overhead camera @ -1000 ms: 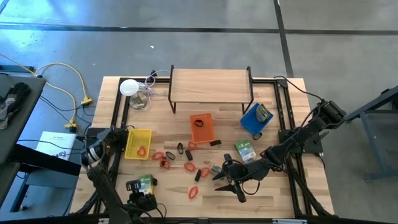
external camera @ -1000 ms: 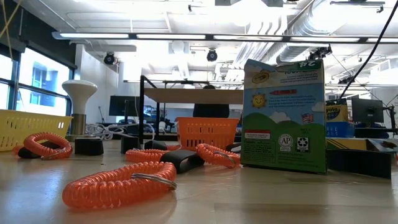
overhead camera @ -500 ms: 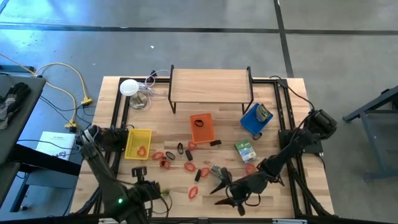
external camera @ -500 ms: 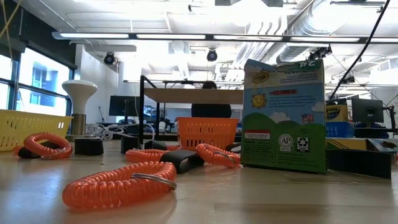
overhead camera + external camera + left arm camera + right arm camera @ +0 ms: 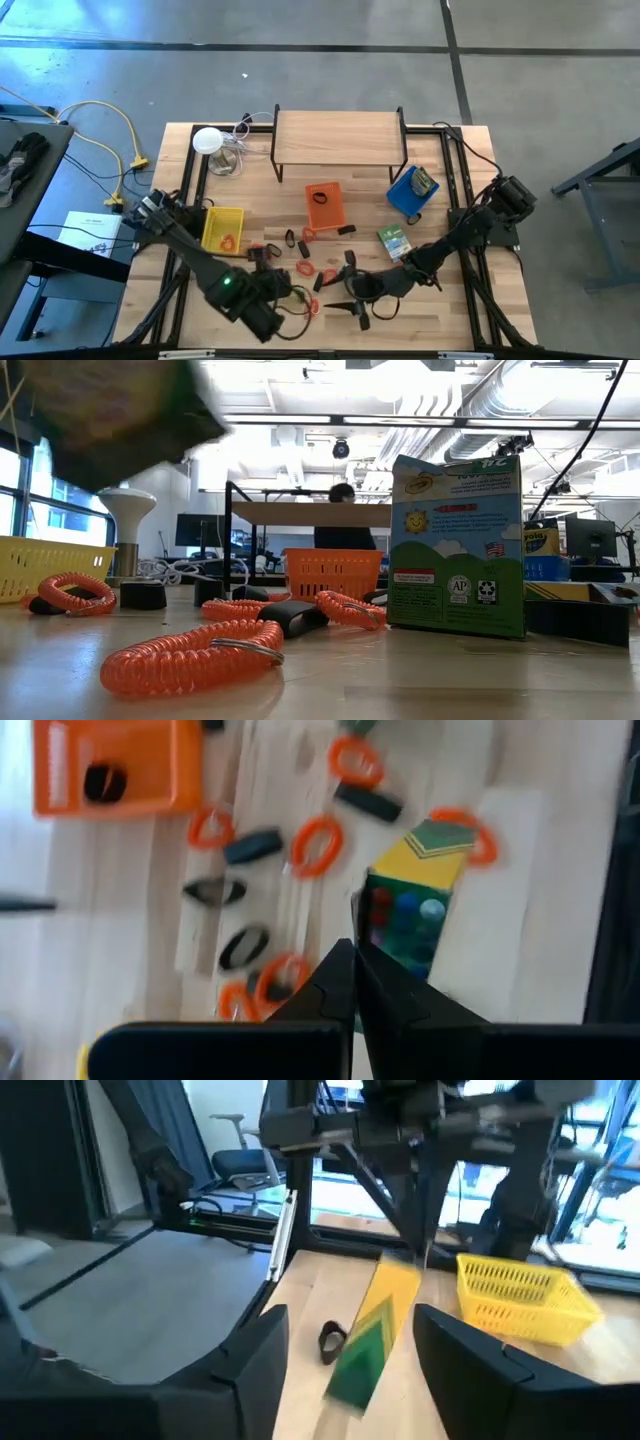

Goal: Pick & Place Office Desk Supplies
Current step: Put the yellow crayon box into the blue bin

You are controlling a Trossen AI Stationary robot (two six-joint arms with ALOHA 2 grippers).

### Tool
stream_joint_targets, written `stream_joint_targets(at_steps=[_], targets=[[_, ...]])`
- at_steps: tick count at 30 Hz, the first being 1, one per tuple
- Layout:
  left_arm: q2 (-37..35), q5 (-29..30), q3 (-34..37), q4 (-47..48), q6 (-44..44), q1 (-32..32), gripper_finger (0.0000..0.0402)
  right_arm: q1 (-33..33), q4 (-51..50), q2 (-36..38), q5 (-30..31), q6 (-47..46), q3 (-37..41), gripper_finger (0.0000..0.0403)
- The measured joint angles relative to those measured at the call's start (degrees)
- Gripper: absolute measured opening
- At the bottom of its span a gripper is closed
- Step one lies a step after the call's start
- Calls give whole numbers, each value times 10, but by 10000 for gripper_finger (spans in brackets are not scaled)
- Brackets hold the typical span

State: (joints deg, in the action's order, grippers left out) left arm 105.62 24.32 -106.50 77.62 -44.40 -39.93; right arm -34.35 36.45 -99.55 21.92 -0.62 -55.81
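Observation:
A green-and-yellow crayon box [image 5: 372, 1332] hangs over the table's near middle, and my left gripper [image 5: 352, 955] is shut on it; in the high view this gripper [image 5: 283, 298] shows near the front edge. My right gripper [image 5: 350, 290] stands open just right of it, pointing level toward the table's left, with the hanging box [image 5: 410, 915] ahead of its spread fingers. Red-orange coils [image 5: 305, 270] and black clips [image 5: 290, 238] lie flat on the wood. A second crayon box [image 5: 458, 545] stands upright on its base. My left gripper pinches the crayon box at its yellow upper end [image 5: 405, 1272] between its two shut fingers, coming from above and slanting down. The box hangs below the fingers, tilted, its green end lowest and clear of the table.
An orange tray [image 5: 325, 205], a yellow tray [image 5: 222, 230] and a blue tray [image 5: 410, 190] sit mid-table. Behind them stands a wooden shelf [image 5: 340, 135], with a white lamp [image 5: 207, 140] and cables at the far left. A dark blur [image 5: 100, 420] fills the low view's upper left.
My left gripper has swung from the near left corner toward the table's right and risen, still shut, lifting the crayon box clear of the wood. My right gripper has shifted a little toward the table's left, toward the box.

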Motion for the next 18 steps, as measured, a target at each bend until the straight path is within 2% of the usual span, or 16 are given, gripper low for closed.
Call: stream_joint_targets(at_steps=[5, 11, 14, 18], targets=[[0, 1, 0, -78, 70, 21, 0, -10, -1, 0, 63, 33, -1, 247], [0, 10, 0, -140, 128, 36, 0, -9, -30, 0, 108, 35, -1, 287], [0, 11, 0, -158, 153, 39, 0, -3, -42, -1, 105, 35, -1, 299], [0, 10, 0, -171, 162, 44, 0, 7, -45, -5, 68, 19, -1, 303]])
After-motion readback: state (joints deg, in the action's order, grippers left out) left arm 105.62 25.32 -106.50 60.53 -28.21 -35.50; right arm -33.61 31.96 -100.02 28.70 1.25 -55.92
